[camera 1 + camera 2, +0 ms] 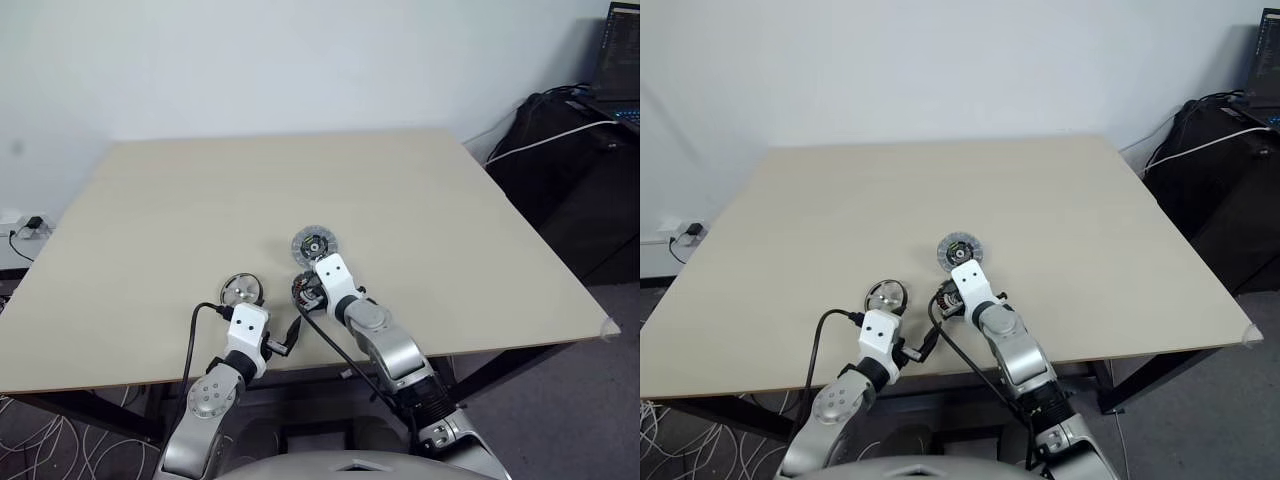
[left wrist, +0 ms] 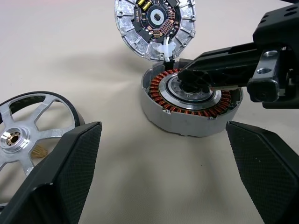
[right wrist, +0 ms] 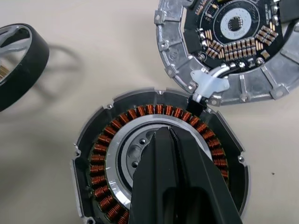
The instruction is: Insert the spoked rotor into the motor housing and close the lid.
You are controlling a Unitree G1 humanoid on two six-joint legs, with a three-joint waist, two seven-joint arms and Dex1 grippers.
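Table (image 1: pixel 450 200); housing (image 3: pixel 93 154) centre behind claw (image 3: pixel 163 135)

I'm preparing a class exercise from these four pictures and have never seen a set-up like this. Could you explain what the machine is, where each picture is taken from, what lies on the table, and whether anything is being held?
This is a humanoid robot with two arms, each ending in a two-fingered pincer. The two wide pictures come from cameras in its head, looking down over its arms at a beige table. The two close pictures come from cameras on its wrists.

Three motor parts lie on the table: the motor housing with its ring of copper windings, the lid lying face up beside it and joined to it by a short cable, and the spoked rotor off to one side.

The right pincer is shut, its tips over the housing's silvery centre; it holds nothing. The left pincer is open and empty.
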